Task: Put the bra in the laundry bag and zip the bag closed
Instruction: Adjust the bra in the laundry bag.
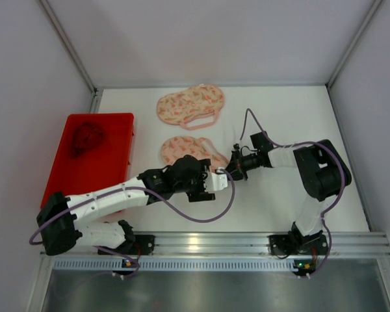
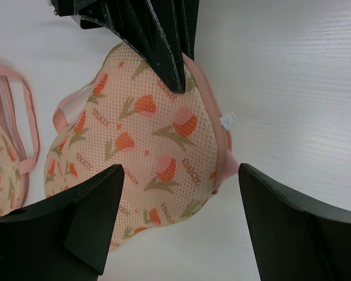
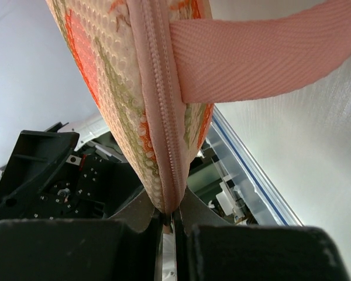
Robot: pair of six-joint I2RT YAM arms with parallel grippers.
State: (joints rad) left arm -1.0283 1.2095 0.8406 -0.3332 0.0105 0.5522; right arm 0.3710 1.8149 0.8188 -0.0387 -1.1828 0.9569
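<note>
The bra (image 1: pixel 86 138) is a dark red bundle lying in the red tray (image 1: pixel 110 166) at the left. A mesh laundry bag (image 1: pixel 185 149) with a tulip print and pink trim lies mid-table. My right gripper (image 1: pixel 233 166) is shut on its zipped edge (image 3: pixel 164 175), and the bag (image 3: pixel 114 76) rises from the jaws with a pink strap (image 3: pixel 263 52) to the right. My left gripper (image 2: pixel 181 170) stands open close to the same bag (image 2: pixel 146 134), its fingers (image 2: pixel 76 216) clear of the fabric. A white zipper pull (image 2: pixel 227 120) shows on the bag's right rim.
A second bag (image 1: pixel 190 106) of the same print lies farther back, and its edge shows in the left wrist view (image 2: pixel 6 146). White walls close the table on three sides. A metal rail (image 1: pixel 247 244) runs along the near edge.
</note>
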